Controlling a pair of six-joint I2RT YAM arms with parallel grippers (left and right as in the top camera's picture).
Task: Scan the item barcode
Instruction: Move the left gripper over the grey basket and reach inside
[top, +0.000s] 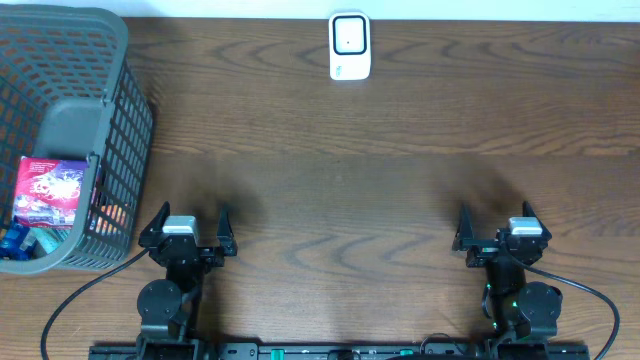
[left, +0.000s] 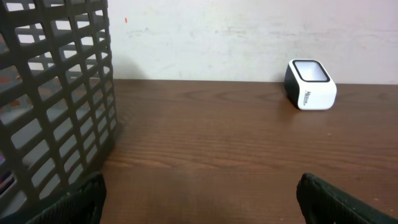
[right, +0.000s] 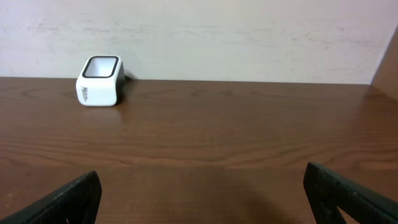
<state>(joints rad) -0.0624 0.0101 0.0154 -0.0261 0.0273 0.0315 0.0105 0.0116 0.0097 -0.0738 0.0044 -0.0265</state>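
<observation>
**Overhead.** Both arms sat at the near edge of the table (top: 350, 170). The left gripper (top: 192, 222) had its jaws spread wide and nothing between them. The right gripper (top: 495, 225) was the same, wide and empty. A grey mesh basket (top: 130, 130) stood at the left edge, just beside the left arm. A red packet (top: 50, 190) lay inside it on top of other goods, with something blue below it that was too small to name. The white scanner (top: 350, 45) stood at the far edge, near the middle and well apart from both arms.

**Left wrist.** The basket (left: 56, 93) wall filled the left of the view, close by. The scanner (left: 310, 84) stood far off to the right, its dark window tilted up. The left gripper (left: 200, 199) showed only its two finger ends at the bottom corners, far apart, with bare wood between them.

**Right wrist.** The scanner (right: 99, 81) was far off to the left, against the wall. The right gripper (right: 202, 193) was spread and empty over bare wood.

**Judgement.** This looked like the very start, with no item taken up. The left arm was better placed for the pick. The next move likely called for lifting over the basket rim, coming down onto the red packet and closing on it. The barcode's side could not be told from here, so the packet might need turning to face the scanner window.
</observation>
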